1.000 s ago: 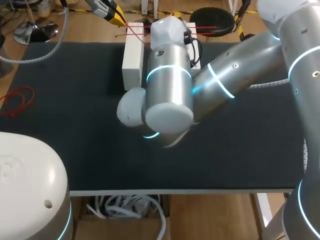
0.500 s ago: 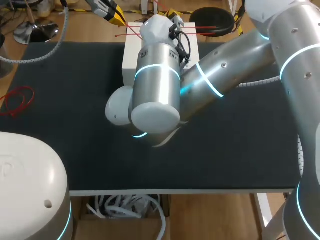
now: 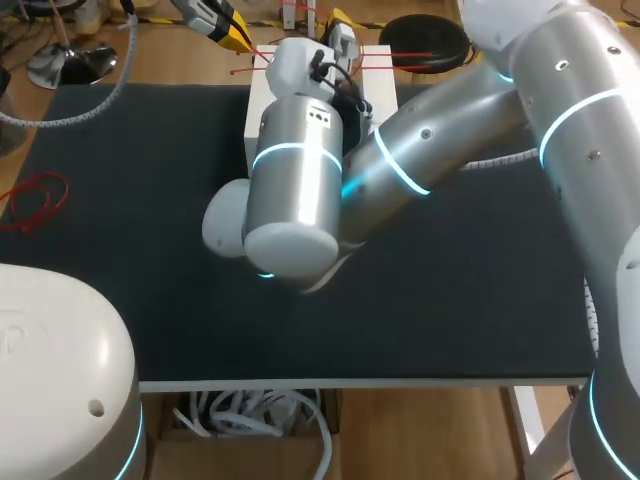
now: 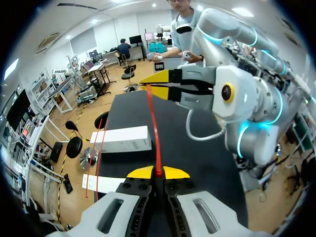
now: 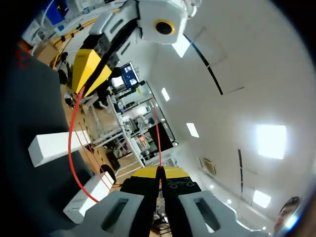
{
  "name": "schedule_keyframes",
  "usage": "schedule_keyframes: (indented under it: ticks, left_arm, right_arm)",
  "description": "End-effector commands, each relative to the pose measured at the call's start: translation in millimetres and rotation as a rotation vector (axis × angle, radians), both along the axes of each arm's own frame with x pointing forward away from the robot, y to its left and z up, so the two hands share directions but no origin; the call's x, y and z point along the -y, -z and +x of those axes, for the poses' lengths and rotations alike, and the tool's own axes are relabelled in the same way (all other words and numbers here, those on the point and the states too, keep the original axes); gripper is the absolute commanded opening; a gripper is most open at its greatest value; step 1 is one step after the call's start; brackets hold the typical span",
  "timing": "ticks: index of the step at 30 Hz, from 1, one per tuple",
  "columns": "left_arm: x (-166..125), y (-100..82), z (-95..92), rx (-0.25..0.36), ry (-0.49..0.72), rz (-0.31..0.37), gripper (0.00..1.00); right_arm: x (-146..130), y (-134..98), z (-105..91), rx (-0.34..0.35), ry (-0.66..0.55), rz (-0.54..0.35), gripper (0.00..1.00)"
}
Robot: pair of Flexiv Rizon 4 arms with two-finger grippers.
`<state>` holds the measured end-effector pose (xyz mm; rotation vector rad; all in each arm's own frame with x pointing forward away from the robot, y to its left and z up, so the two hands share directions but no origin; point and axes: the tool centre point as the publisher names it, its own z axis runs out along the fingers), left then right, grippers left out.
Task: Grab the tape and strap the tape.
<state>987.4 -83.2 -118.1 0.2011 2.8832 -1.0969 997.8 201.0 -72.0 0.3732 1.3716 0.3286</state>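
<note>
A thin red tape [image 4: 154, 128] is stretched between my two grippers above the table's far edge. My left gripper [image 4: 158, 173] is shut on one end of it. The other end is held in my shut right gripper [image 4: 160, 85], which hangs to the right of the left one. In the right wrist view my right gripper [image 5: 159, 172] pinches the tape [image 5: 71, 148], which curves in a loop round to the left gripper [image 5: 89, 69]. From the head view, the left gripper [image 3: 225, 30] and right gripper [image 3: 335, 22] are just beyond the white box [image 3: 262, 110]. Red strands [image 3: 248, 69] cross its far end.
The black table mat [image 3: 130, 150] lies under the box. A loose red loop of tape [image 3: 38, 198] rests at its left edge. My right arm's big wrist [image 3: 295, 190] hangs over the middle of the table. A second white box [image 4: 98, 182] sits beside the first [image 4: 121, 139].
My right arm has swung left, carrying its end of the tape up over the white box. The left gripper has stayed in place.
</note>
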Motion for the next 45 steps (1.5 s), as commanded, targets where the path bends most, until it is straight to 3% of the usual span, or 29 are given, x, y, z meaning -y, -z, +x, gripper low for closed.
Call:
schedule_keyframes:
  ticks: [1, 8, 14, 22, 28, 45]
  left_arm:
    - [0, -1.0, 0.9, -0.003, 0.001, 0.004, 0.0]
    - [0, -1.0, 0.9, -0.003, 0.001, 0.004, 0.0]
    - [0, -1.0, 0.9, -0.003, 0.001, 0.004, 0.0]
    - [0, -1.0, 0.9, -0.003, 0.001, 0.004, 0.0]
    - [0, -1.0, 0.9, -0.003, 0.001, 0.004, 0.0]
    - [0, -1.0, 0.9, -0.003, 0.001, 0.004, 0.0]
  right_arm:
    - [-9, -1, 0.2, 0.01, 0.034, -0.069, 0.0]
    - [-8, -10, -0.1, 0.025, 0.08, -0.186, 0.0]
    - [-12, -14, -6.3, -0.013, 0.022, -0.302, 0.0]
    - [-12, -18, -9.9, -0.01, 0.045, -0.461, 0.0]
    - [-8, -28, -12.5, 0.008, 0.079, -0.525, 0.0]
    - [-11, -34, -13.7, 0.011, 0.029, -0.724, 0.0]
